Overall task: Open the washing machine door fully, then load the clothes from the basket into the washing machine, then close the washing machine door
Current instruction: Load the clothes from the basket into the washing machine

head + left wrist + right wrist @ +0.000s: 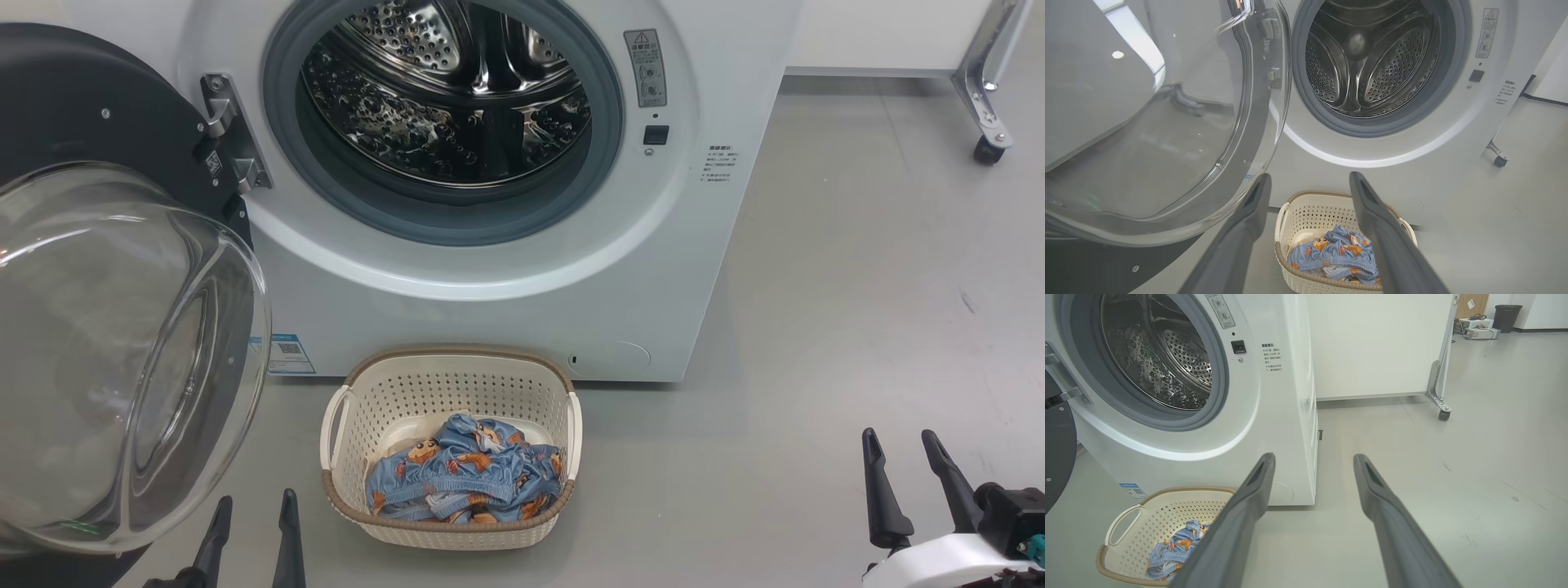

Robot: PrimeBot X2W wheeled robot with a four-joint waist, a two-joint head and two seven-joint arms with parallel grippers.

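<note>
On the grey floor (816,327), just in front of the washing machine (506,318), stands the basket (457,392), its mouth facing up. The clothes (465,478) lie bunched in its near half, light-blue fabric with orange-brown figures, reaching about to the near rim. A pale patch shows behind them; whether it is cloth or the basket's bottom, I cannot tell. Above, the steel drum (445,98) shows its perforated wall and ribs inside the grey gasket (457,220).

The basket's far rim sits close to the washer's lower front panel, and a small blue label sticker (286,353) lies to its left. The washing machine door (98,351) hangs swung out on the robot's left from its metal hinge (233,135), and its clear bowl reaches near the basket's left handle in the head view. To the right of the basket the floor runs wide as far as a castor (988,151) under a white panel.

The basket's long axis runs left to right, parallel to the washer's front, a handle at each end. The door's glass bowl bulges toward the right and toward the robot.

Left gripper (255,498) hovers below the door's bowl, left of the basket, fingers spread, holding nothing. Right gripper (900,434) hovers well to the basket's right over the floor, likewise spread and holding nothing.
</note>
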